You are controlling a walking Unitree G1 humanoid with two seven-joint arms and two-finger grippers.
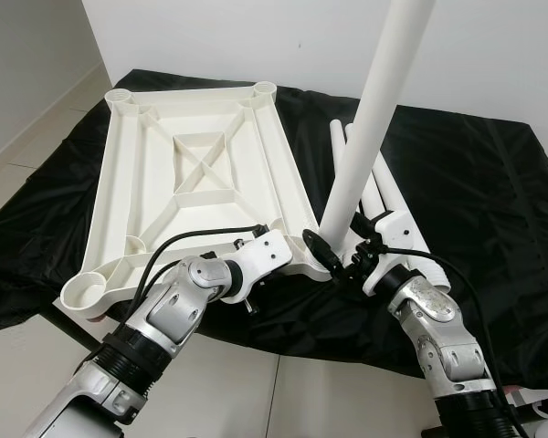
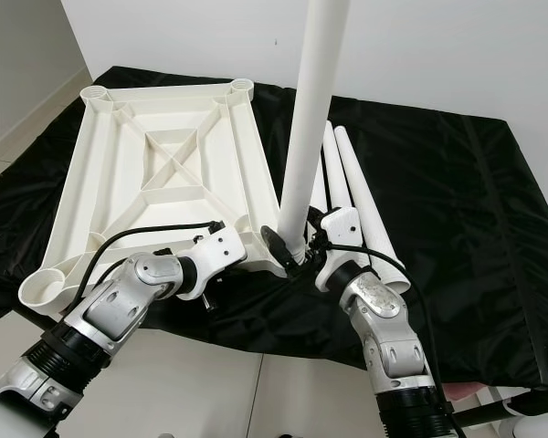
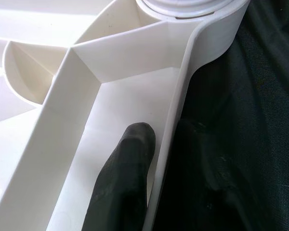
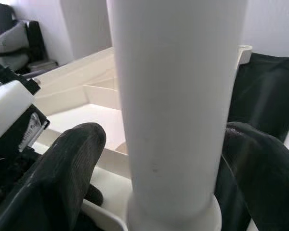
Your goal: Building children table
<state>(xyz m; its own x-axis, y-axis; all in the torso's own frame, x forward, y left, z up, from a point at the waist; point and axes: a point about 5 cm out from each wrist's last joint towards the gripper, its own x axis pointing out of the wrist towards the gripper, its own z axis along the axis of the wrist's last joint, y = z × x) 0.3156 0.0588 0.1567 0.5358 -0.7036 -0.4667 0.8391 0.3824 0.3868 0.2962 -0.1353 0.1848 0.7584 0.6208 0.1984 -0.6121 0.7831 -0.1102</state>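
Upturned white tabletop (image 1: 201, 173) lying on black cloth (image 1: 466, 201) over pale tiled floor (image 1: 36, 151). Right gripper (image 1: 342, 260) open around upright leg (image 1: 370, 119) at near corner; left gripper (image 3: 135, 168) pinching tabletop's rim beside it. White walls (image 1: 493, 55) behind.

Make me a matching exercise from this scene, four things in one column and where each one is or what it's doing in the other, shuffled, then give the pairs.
1. tabletop
2. upright leg
3. spare legs
4. left gripper

A. standing in a corner socket, between the right gripper's fingers
B. lying flat on the black cloth
C. one finger inside and one outside the tabletop's near rim
D. upside down, ribs facing up

Pairs: 1-D, 2-A, 3-B, 4-C
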